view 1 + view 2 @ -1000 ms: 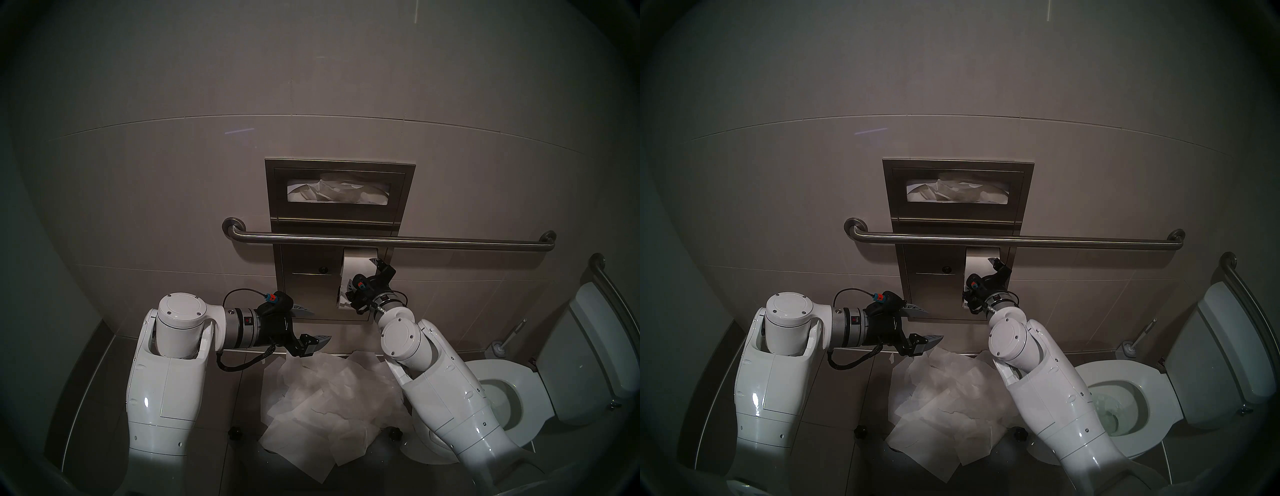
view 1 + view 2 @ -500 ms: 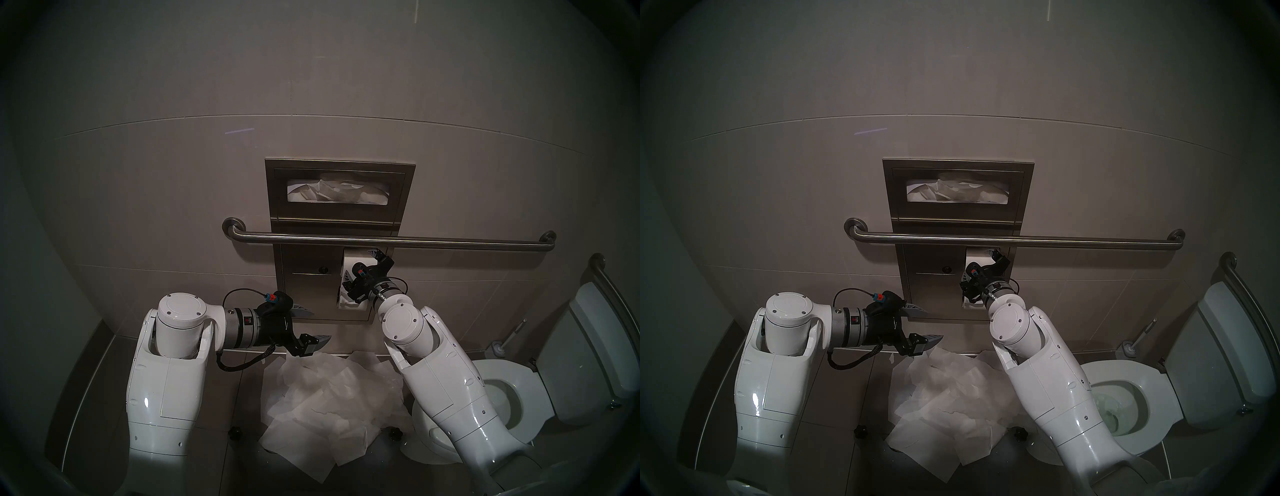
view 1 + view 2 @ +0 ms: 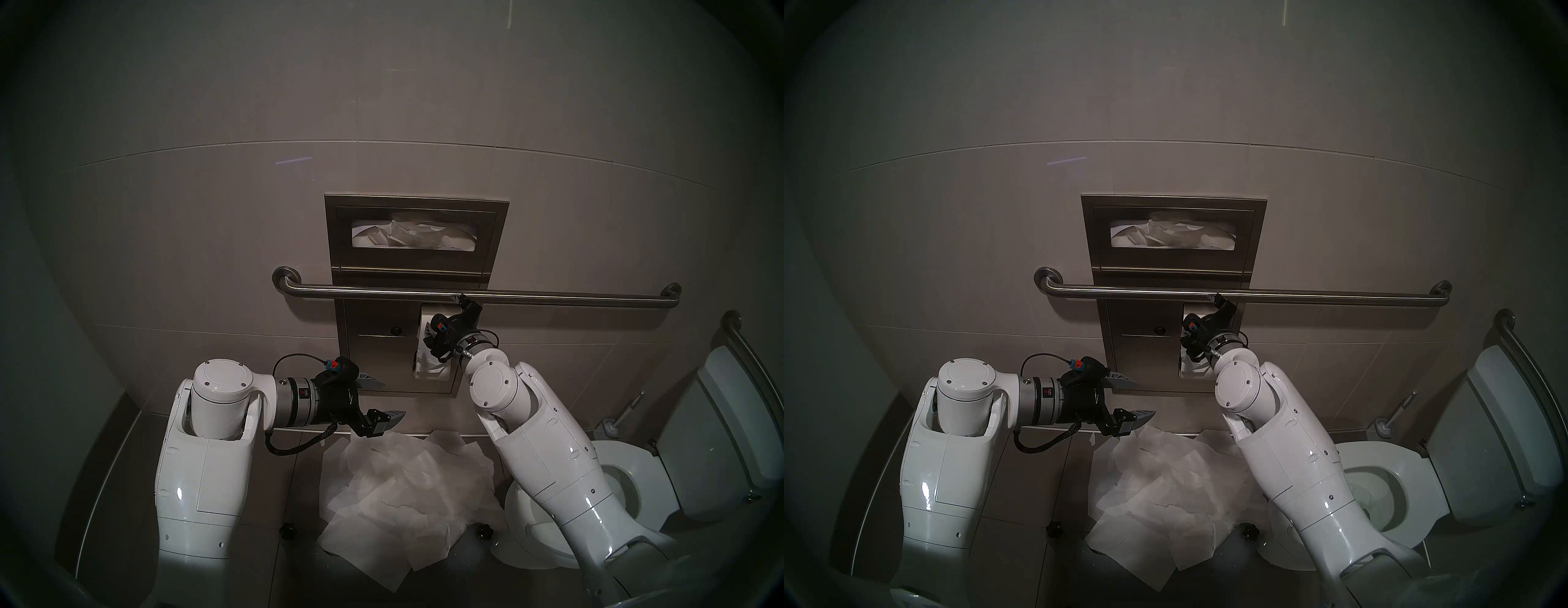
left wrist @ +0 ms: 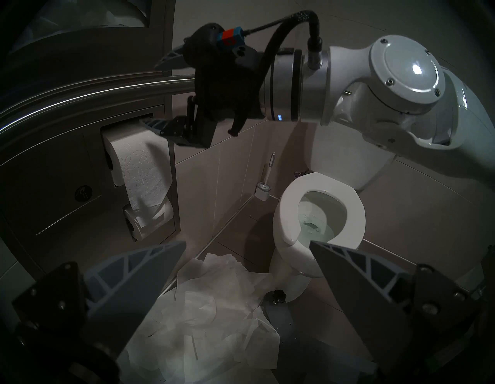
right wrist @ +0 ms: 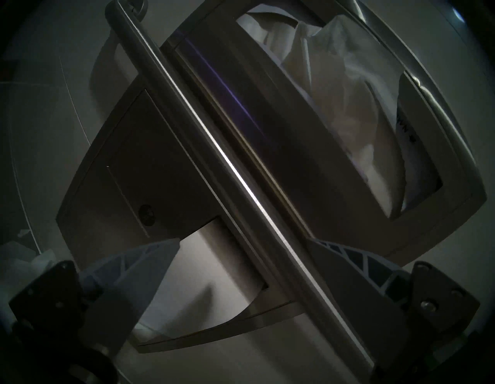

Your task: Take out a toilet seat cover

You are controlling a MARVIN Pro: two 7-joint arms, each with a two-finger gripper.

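White crumpled toilet seat covers (image 3: 413, 235) (image 3: 1172, 235) fill the slot of the steel wall dispenser (image 3: 415, 204), and they show in the right wrist view (image 5: 348, 107). Several more sheets lie piled on the floor (image 3: 407, 488) (image 4: 203, 308). My right gripper (image 3: 443, 316) (image 3: 1202, 316) (image 4: 159, 92) is open and empty. It is in front of the toilet paper roll (image 3: 428, 322), below the slot. Its upper finger reaches the grab bar (image 3: 551, 295), which runs between the fingers in the right wrist view (image 5: 246, 241). My left gripper (image 3: 392, 398) (image 4: 247, 242) is open and empty, low beside the panel.
The grab bar crosses the panel between the slot and the toilet paper recess. A second roll (image 4: 150, 217) sits below the first. The toilet with its white seat ring (image 3: 636, 458) and a toilet brush (image 3: 611, 429) stand at the right. A second bar (image 3: 746, 352) hangs over the tank.
My right arm has risen, and its gripper has moved up along the toilet paper roll to the grab bar. The left arm has not moved.
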